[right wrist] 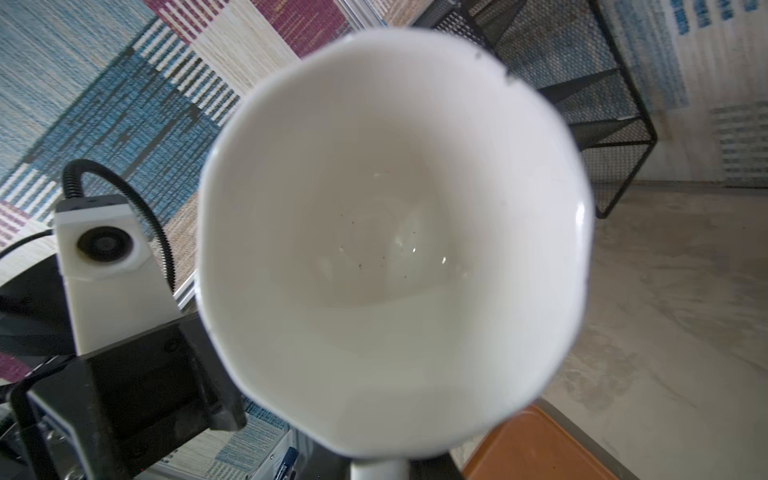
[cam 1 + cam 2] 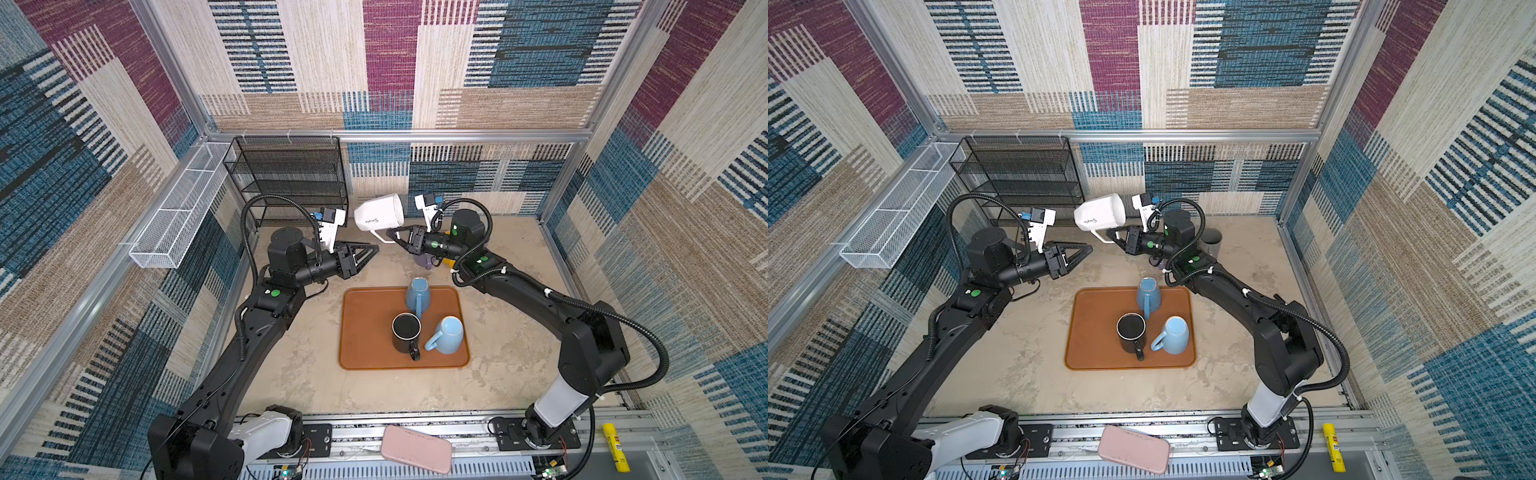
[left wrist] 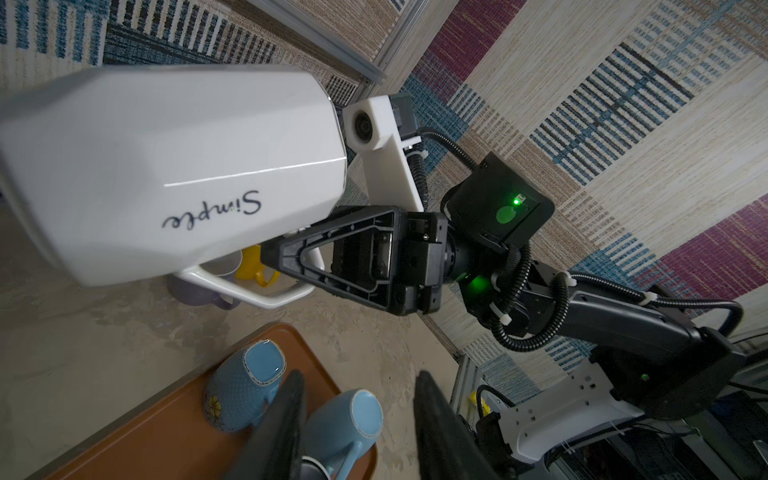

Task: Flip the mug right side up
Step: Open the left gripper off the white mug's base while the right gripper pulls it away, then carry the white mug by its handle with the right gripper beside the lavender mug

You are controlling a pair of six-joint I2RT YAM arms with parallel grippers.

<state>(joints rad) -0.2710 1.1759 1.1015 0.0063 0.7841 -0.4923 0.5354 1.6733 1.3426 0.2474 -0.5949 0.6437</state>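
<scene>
The white mug [image 1: 390,232] fills my right wrist view, its rim blurred and its handle [image 1: 378,469] cut off at the edge. It hides my right pincer [image 2: 392,236] there. In my left wrist view the fingers [image 3: 278,432] of my left pincer [image 2: 374,248] are dark blurs, cut off. The tray [image 3: 166,415] runs off the edge too. A purple mug [image 3: 195,286] and a yellow cup [image 3: 249,266] only peek out behind the white one.

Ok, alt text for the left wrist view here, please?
A white mug lettered "Simple" hangs on its side in midair, the right end effector shut on its handle. Nearby, a dotted blue mug and a plain blue mug sit on a brown tray; a purple mug and a yellow mug stand on the table beyond.
</scene>
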